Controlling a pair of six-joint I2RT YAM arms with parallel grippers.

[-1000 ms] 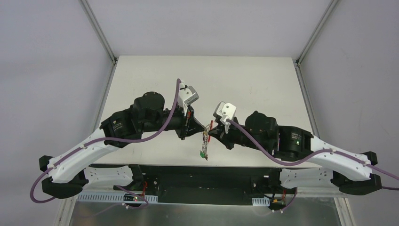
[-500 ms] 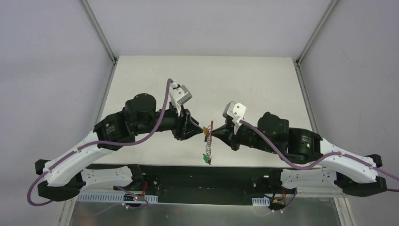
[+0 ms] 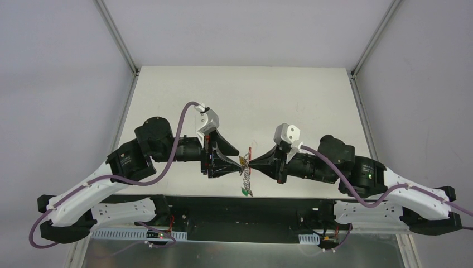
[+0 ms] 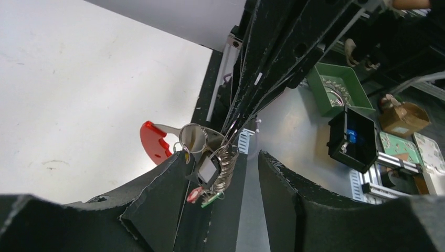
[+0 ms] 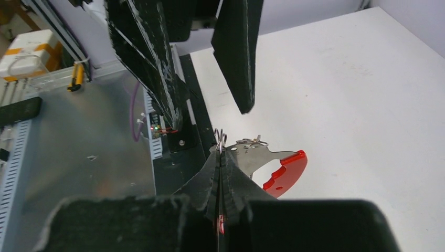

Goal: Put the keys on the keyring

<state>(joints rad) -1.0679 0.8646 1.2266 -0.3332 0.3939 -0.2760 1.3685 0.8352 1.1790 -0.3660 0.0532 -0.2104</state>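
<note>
Firmly, the right claw [image 5: 221, 156] pinches the keyring [image 5: 286, 169] while the left claw [image 4: 222, 160] stands parted around the keys [image 4: 209, 171].

White, faintly scuffed tabletop [image 3: 301, 100], metal rails [image 3: 125, 111] down both sides, black strip [image 3: 240, 204] along its near edge.

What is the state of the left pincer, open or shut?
Open: the left pincer shows its two fingers standing apart, with a clear gap between them in the left wrist view.
</note>
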